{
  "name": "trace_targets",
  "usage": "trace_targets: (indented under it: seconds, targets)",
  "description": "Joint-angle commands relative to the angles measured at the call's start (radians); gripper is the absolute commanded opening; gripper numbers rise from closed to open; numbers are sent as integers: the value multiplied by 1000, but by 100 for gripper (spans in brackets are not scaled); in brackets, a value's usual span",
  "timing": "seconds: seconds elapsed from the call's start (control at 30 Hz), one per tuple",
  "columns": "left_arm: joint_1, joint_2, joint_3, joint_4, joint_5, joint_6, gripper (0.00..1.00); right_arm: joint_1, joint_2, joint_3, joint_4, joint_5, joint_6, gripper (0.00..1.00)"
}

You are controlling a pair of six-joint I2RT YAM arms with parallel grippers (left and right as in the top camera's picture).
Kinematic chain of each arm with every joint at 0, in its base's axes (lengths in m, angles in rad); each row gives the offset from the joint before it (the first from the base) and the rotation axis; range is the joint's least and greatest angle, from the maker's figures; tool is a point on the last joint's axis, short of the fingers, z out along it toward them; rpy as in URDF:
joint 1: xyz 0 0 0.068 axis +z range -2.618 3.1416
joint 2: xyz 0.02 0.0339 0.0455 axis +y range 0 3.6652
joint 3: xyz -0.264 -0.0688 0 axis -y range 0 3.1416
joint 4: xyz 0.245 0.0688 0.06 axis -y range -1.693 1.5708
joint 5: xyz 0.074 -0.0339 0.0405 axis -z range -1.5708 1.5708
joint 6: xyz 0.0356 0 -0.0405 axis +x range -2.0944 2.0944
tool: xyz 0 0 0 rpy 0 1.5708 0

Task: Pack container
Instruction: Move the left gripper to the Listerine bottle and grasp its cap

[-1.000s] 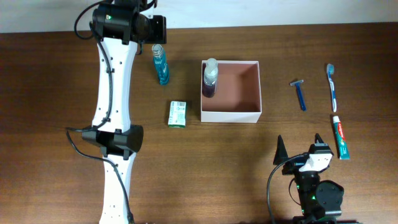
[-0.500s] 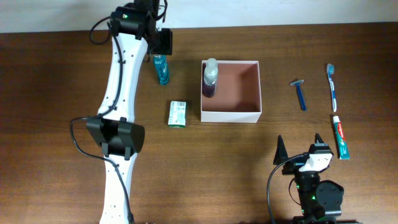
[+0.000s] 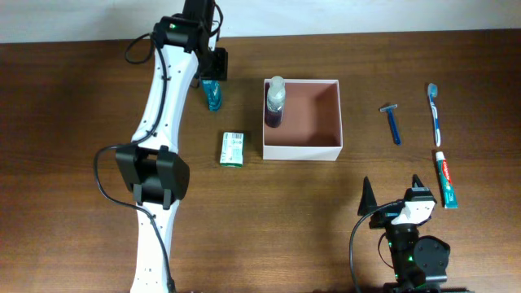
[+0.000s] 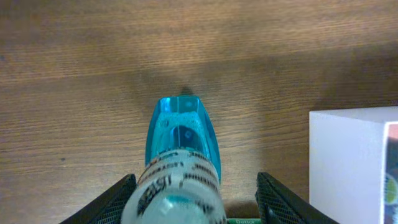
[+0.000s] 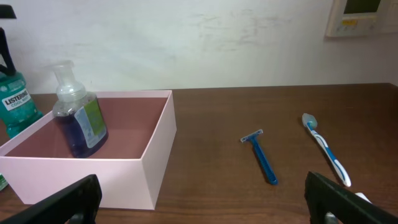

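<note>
White cardboard walls are framing the square, lidless container, which is sitting on the brown wooden surface with a clear pump bottle of purple soap standing in its far left corner. Left of the container, the left gripper is straddling a blue mouthwash bottle, fingers spread and apparently not pressing it. The right gripper is hanging wide open and empty, nearer than the container. Packing is looking barely begun: a green-and-white packet left of the container, and a blue razor, toothbrush and toothpaste tube to its right, are waiting outside.
</note>
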Motion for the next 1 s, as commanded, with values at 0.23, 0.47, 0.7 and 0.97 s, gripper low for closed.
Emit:
trace_targets:
  seconds: [0.23,0.47,0.7,0.97]
  targets:
    - [2,-1,-59,28,-11,6,62,-8,-8,-5,-5,-10,-7,99]
    - [3,-1,-69,39,-63,6,60,-8,-8,-5,-5,-10,-7,99]
    - [3,5,-69,45,-82,6,60,-8,-8,-5,-5,-10,-7,99]
    - [3,19,-69,46,-78,6,56,-8,-8,-5,-5,-10,-7,99]
